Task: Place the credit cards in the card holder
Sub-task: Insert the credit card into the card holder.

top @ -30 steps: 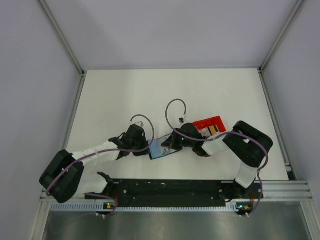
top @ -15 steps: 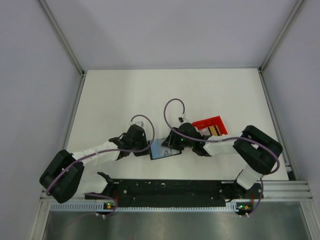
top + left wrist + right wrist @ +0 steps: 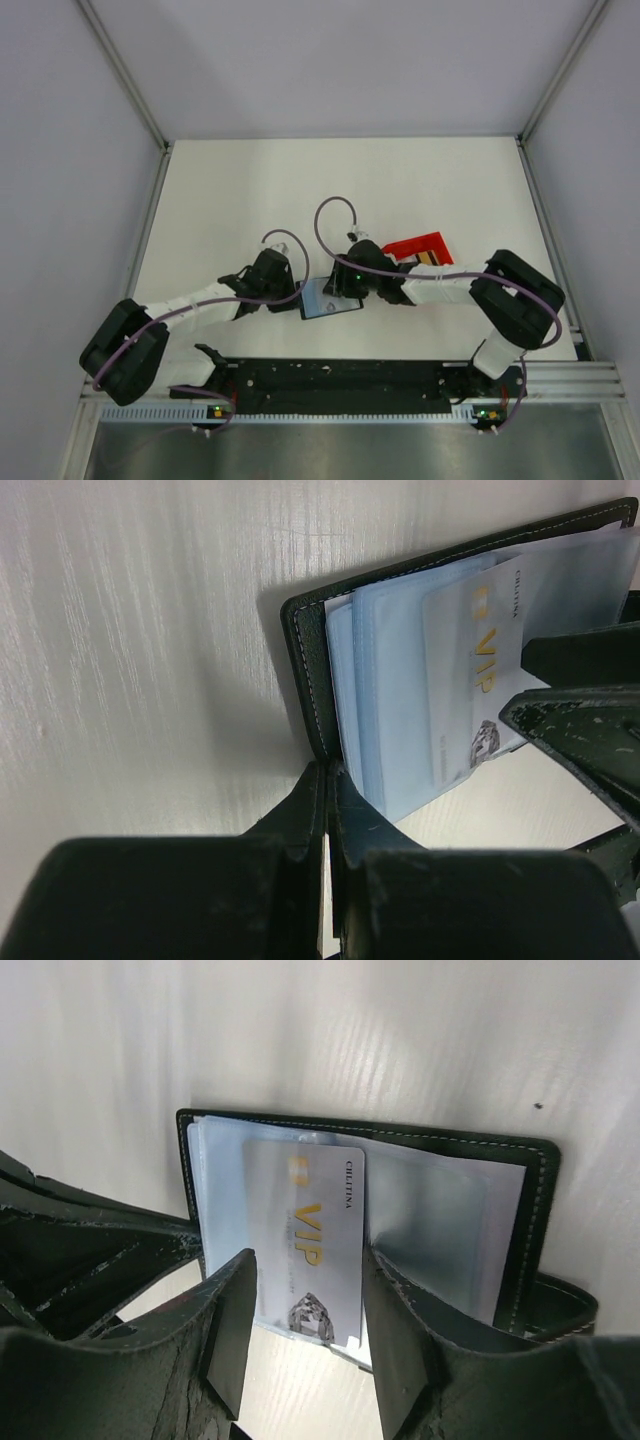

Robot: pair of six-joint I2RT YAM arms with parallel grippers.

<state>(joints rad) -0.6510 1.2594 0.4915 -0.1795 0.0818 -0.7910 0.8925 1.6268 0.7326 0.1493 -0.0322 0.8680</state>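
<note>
The card holder point(image 3: 322, 300) lies open on the white table between my two grippers, black outside with pale blue sleeves inside. My left gripper point(image 3: 328, 770) point(image 3: 299, 291) is shut on the holder's black cover edge point(image 3: 305, 670). A pale credit card point(image 3: 310, 1225) marked VIP sits partly inside a sleeve, its lower end sticking out. My right gripper point(image 3: 305, 1310) point(image 3: 337, 289) is open, one finger on either side of that card's long edges. The card point(image 3: 478, 675) also shows in the left wrist view. More credit cards point(image 3: 428, 259) lie in the red tray.
The red shallow tray point(image 3: 415, 243) sits just right of the right wrist. The right gripper's fingers point(image 3: 585, 715) crowd the holder's right side in the left wrist view. Purple cables point(image 3: 330, 215) loop above both wrists. The black base rail point(image 3: 340, 378) runs along the near edge.
The right gripper has gone from shut to open, its fingers now astride the VIP card in the sleeve, and its wrist has shifted left over the holder. The left gripper has stayed put.
</note>
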